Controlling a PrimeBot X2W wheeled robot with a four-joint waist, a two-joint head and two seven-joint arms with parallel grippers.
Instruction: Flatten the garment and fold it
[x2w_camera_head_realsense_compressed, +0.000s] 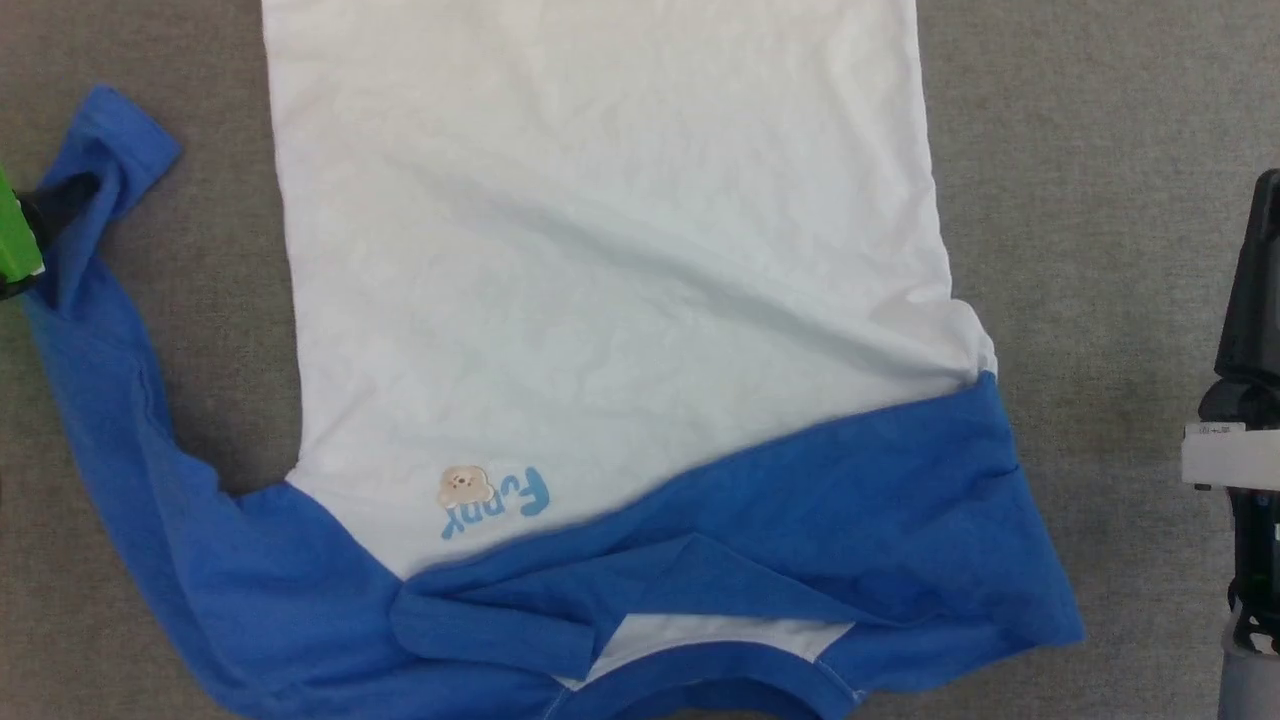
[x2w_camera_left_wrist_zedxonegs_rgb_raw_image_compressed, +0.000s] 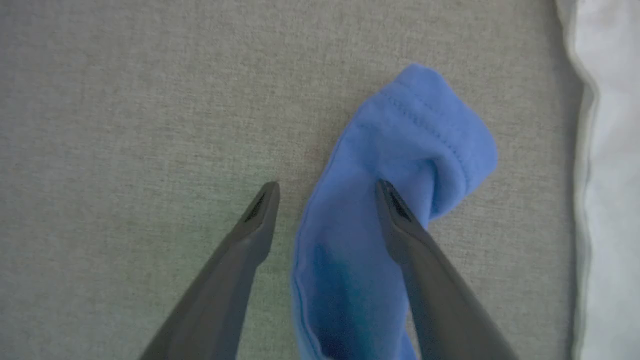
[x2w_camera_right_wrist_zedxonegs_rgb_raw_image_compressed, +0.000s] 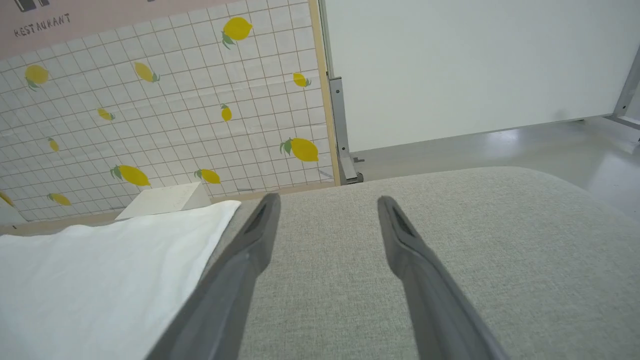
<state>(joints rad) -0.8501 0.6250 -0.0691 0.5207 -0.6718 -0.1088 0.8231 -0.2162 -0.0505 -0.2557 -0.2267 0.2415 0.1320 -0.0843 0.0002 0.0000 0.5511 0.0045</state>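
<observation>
Head view has the soft white cotton T-shirt with royal-blue sleeves and shoulders (x2w_camera_head_realsense_compressed: 600, 250) lying on the grey fabric-covered counter (x2w_camera_head_realsense_compressed: 1100, 200), neck at the near edge and hem toward the far side. Its white body is spread mostly flat, with one long shallow crease running across it. Flattening looks only part done. The blue sleeve on the left (x2w_camera_head_realsense_compressed: 110, 420) trails out crooked with its cuff (x2w_camera_left_wrist_zedxonegs_rgb_raw_image_compressed: 425, 120) curled over, and the right sleeve (x2w_camera_head_realsense_compressed: 500, 620) lies folded in across the chest by the neck trim. No fold of the body has been made, so smoothing the sleeves and folding the left sleeve and the body seem to be left.

Left gripper (x2w_camera_left_wrist_zedxonegs_rgb_raw_image_compressed: 326, 186) hangs over the left sleeve near the cuff, fingers spread wide and grasping nothing. One finger is over the blue cloth and the other over bare counter beside it; whether the tips touch, I cannot tell. Right gripper (x2w_camera_right_wrist_zedxonegs_rgb_raw_image_compressed: 328, 199) is equally released and empty, held low and nearly level above bare counter to the right of the white body.
</observation>
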